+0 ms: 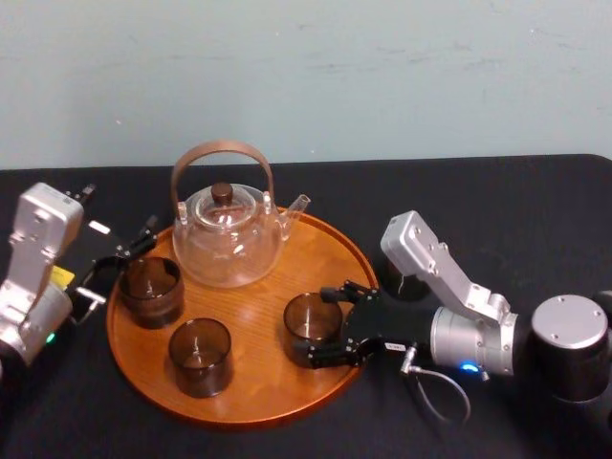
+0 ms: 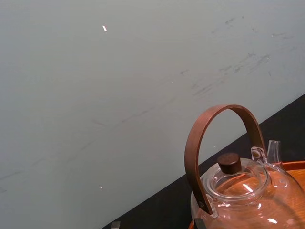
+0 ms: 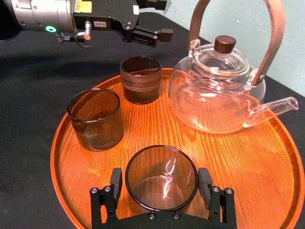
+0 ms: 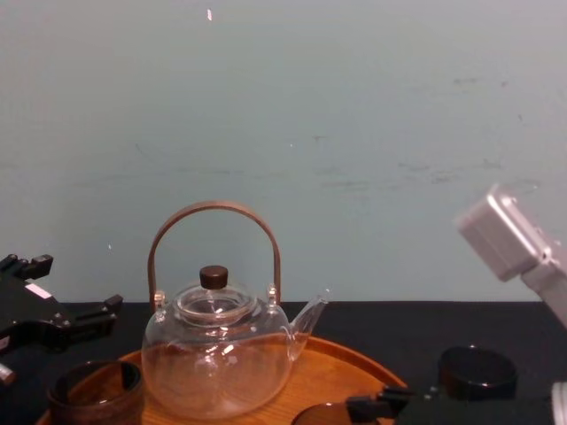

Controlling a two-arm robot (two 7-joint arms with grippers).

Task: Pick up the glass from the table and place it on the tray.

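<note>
Altogether, one tray (image 1: 277, 387) holds three glasses (image 1: 200, 356), one teapot (image 1: 228, 239).

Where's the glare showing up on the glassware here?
Right wrist view: white streaks inside the glass at the right tool, highlights on the teapot; chest and left wrist views: small glints on the teapot; head view: left tool at the tray rim.

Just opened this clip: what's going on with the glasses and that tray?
The right end effector reaches over the right side of the tray, its fingers either side of a dark glass that stands on the tray. Slim gaps show on both sides, so it looks open, not clamped. The left end effector sits open at the tray's left edge, beside a second glass. A third glass and a clear teapot also stand on the tray, which rests on the black table.
</note>
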